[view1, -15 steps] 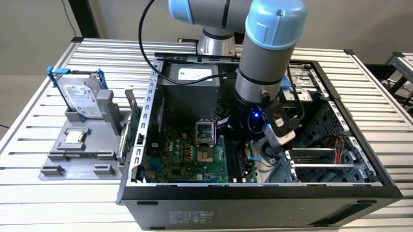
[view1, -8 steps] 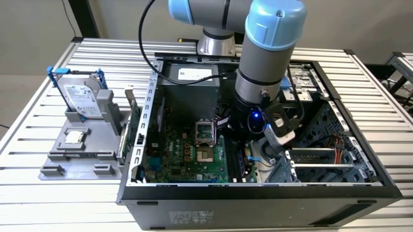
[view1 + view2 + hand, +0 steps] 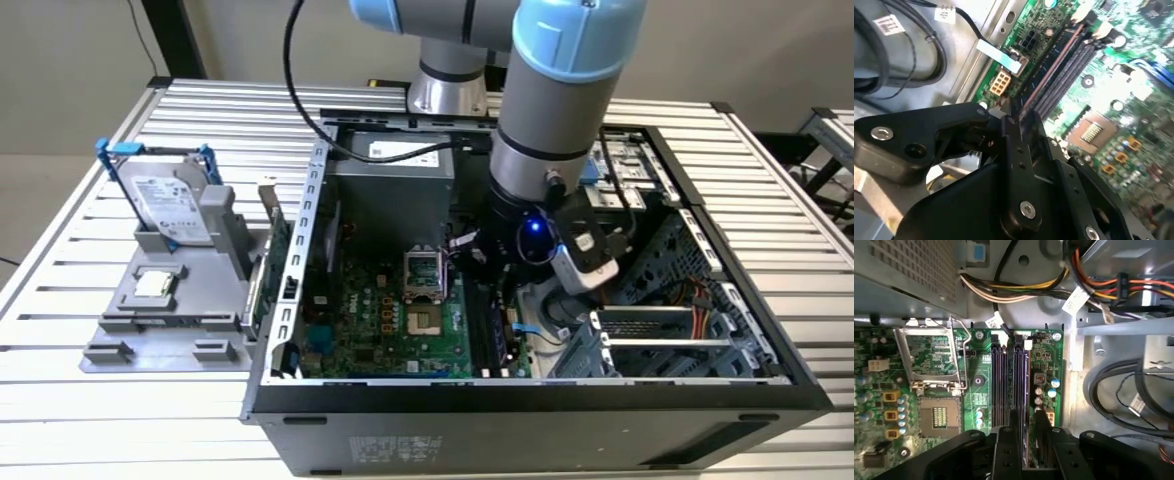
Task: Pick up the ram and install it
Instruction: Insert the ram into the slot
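The ram (image 3: 1027, 385) is a thin dark stick seen edge-on, standing over the outermost of the long black slots (image 3: 1000, 380) on the green motherboard (image 3: 400, 325). In the second wrist view the ram (image 3: 1054, 62) shows as a brownish strip running along the slots (image 3: 1074, 67). My gripper (image 3: 1027, 432) is open around the ram, one black finger on each side of its near end. In the second wrist view the gripper (image 3: 1016, 114) is low over the board. In the exterior view the gripper (image 3: 514, 300) is deep inside the open computer case (image 3: 534, 400).
A metal CPU socket (image 3: 939, 415) lies beside the slots. Cable bundles (image 3: 1114, 390) and the drive cage (image 3: 667, 340) crowd the other side. The power supply (image 3: 394, 175) fills the case's far end. Outside, at the exterior view's left, a hard drive in a blue bracket (image 3: 174, 205) stands on a grey fixture (image 3: 160, 300).
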Tool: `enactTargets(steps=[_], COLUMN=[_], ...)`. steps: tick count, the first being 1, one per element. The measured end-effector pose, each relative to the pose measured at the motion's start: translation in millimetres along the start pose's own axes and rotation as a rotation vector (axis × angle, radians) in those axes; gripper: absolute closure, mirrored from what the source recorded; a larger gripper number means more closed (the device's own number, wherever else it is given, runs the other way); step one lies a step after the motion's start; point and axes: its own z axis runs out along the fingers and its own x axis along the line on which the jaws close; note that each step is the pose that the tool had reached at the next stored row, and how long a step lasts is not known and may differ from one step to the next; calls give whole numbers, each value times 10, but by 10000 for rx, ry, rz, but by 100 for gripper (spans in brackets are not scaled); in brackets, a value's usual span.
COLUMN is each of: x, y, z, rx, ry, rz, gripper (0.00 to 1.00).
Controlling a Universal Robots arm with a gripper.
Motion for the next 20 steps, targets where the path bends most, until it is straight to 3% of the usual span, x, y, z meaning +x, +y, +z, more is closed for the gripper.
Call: enactTargets(steps=[4,7,8,20], x=[-6,-4,-2,17], y=[-7,-7,-7,-10], z=[-182,-192,-192,-193], rx=[2,0,1,2], ry=[0,-1,0,0], rz=[-1,-3,-2,-2], gripper=[0,0,100,100])
